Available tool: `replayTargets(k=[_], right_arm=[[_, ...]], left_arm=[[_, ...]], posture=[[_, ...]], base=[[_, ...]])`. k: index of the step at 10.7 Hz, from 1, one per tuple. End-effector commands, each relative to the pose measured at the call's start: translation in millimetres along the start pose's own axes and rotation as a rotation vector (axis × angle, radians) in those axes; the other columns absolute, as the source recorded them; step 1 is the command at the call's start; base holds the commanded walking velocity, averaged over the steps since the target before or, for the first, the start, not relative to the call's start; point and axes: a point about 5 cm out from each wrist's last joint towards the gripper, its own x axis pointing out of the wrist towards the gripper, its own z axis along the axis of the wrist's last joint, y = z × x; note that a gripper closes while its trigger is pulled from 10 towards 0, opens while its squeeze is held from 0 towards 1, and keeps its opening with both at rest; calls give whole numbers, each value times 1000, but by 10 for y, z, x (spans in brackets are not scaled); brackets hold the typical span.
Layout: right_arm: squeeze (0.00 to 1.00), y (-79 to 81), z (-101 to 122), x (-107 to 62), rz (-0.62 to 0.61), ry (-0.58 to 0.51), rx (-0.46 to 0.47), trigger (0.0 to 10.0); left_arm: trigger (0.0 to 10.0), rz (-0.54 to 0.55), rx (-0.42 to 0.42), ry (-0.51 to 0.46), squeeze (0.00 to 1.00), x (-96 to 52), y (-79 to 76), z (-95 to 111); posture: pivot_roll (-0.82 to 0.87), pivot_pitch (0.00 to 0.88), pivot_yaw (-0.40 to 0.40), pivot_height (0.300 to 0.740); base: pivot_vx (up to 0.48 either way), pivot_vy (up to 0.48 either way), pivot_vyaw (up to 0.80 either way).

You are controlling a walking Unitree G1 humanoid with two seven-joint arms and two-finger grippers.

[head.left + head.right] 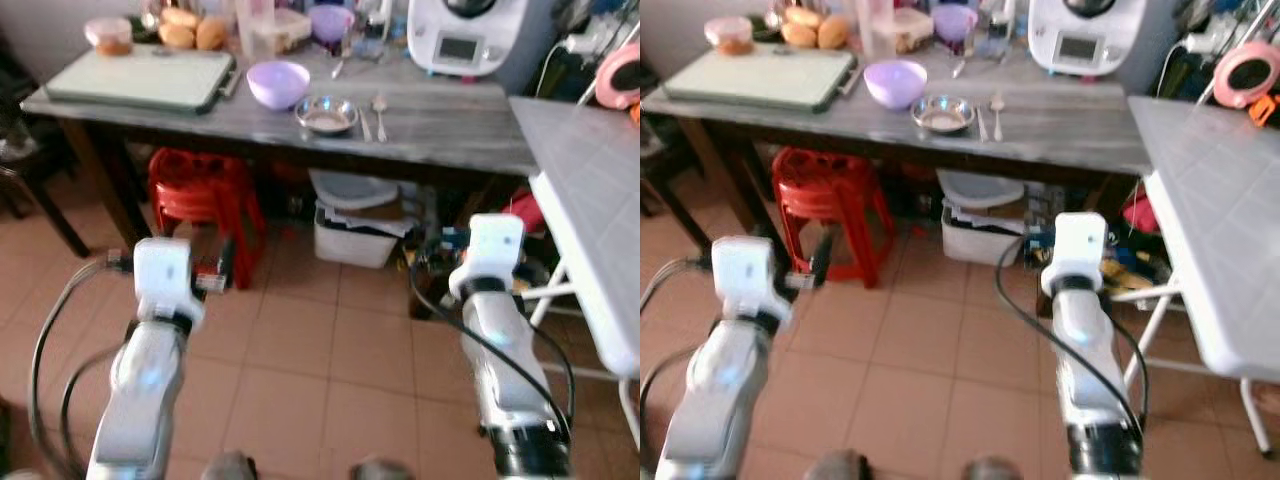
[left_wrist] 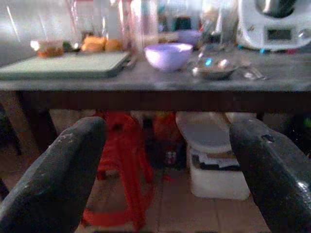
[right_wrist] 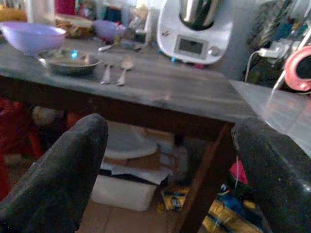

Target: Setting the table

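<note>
1. Looking along your left gripper (image 2: 167, 184), you see its fingers spread wide, holding nothing, a little higher than the top of the grey table (image 1: 450, 125).
2. Your right gripper (image 3: 170, 179) is equally wide apart and empty, touching nothing.
3. On the table, the purple bowl (image 1: 278, 83) sits just beside the steel dish (image 1: 326, 115), with a fork (image 1: 364, 122) and spoon (image 1: 380, 112) next to it.
</note>
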Motion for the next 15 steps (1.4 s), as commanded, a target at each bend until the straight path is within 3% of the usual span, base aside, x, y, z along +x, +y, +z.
replayTargets(k=[1,6,15], right_arm=[[0,-91,-96,-20,-19,57,22,10000],[0,-149,-32,37,-49,24,116,10000],[0,-104,-67,29,-26,37,119,10000]], left_arm=[[10000,-28,-16,9,0,-4,-73,-19],[10000,-60,1,1,0,50,-106,22],[10000,-100,-2,-4,0,16,-175,26]], posture=[[51,0,-18,740],[62,0,-16,740],[60,0,-12,740]], base=[[0,-431,0],[118,-404,0],[296,-303,0]])
